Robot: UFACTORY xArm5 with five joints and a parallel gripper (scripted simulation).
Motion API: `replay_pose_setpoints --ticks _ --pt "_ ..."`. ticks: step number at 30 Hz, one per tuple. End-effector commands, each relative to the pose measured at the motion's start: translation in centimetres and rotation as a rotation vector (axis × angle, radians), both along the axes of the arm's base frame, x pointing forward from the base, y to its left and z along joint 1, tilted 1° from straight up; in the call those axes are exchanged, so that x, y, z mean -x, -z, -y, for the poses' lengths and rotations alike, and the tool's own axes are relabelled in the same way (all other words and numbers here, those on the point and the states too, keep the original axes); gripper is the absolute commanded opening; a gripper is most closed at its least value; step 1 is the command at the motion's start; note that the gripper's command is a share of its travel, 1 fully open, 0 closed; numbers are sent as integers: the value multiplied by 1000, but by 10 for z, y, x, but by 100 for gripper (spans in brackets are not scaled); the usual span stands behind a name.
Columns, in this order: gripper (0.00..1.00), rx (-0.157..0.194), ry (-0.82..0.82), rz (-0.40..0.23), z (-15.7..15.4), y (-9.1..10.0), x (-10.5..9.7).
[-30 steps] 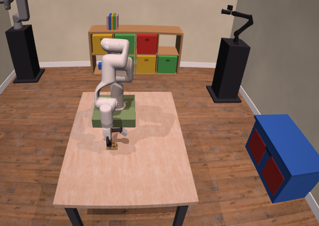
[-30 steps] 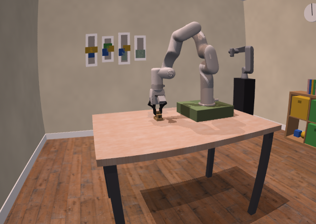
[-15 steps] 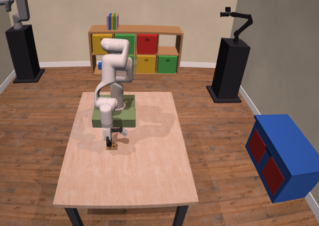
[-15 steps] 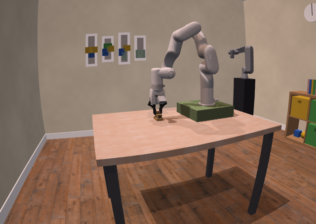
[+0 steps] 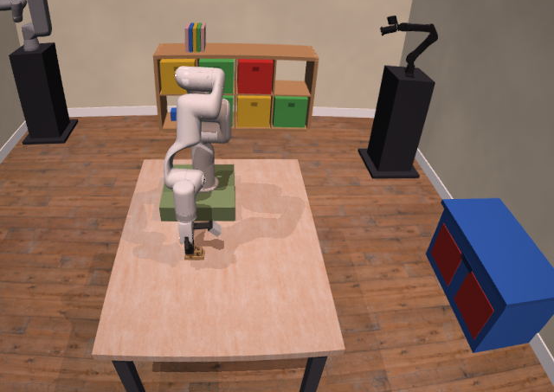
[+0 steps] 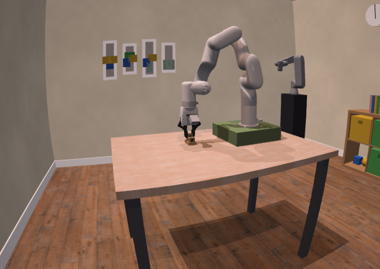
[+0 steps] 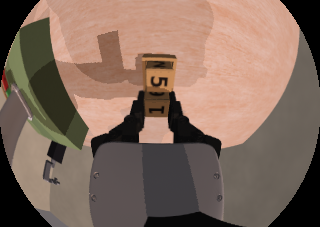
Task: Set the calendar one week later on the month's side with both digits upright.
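Wooden tray [image 5: 194,258] [image 6: 190,143] [image 7: 159,56] down on the table [image 5: 223,311] [image 6: 168,168] [image 7: 250,62], and here's the gripper [image 5: 189,250] [image 6: 189,136] [image 7: 156,99] right over one end of it! The fingers are partly closed, a narrow gap between them, and by my reading they're clamped on the cube marked 1 [image 6: 190,135] [image 7: 157,108]. At the tray's other end sits the cube marked 5 [image 5: 199,251] [image 6: 192,139] [image 7: 159,80], outside the grip, that 5 facing up. Is the pinched cube flat on the tray's floor? Can't tell; the fingers crowd it in every view.

So where's the danger? A lift that isn't straight could drag the cube against the tray's wall and pull the whole tray askew, or tip it. Turn the cube over the tray and a corner could clip its neighbour, knocking that one out of line. Let go too high and it may land cocked on the tray's rim. And the digits: the calendar's front can't be read from here, so a wrong turn could leave a number sideways or upside down. Even at the finish, a fingertip brushing wood on the way out could unsettle both cubes!
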State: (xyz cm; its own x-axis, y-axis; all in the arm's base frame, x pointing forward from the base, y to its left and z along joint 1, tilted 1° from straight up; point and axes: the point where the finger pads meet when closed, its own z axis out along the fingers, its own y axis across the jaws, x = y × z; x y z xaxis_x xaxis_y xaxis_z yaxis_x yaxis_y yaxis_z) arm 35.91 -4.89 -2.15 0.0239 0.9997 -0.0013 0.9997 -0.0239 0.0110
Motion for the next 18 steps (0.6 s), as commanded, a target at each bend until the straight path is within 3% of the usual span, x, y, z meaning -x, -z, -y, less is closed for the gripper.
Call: replay_pose_setpoints --ticks 1,18 --pt "27 0 0 3 0 -1 -1" --pt "27 0 0 3 0 1 -1"
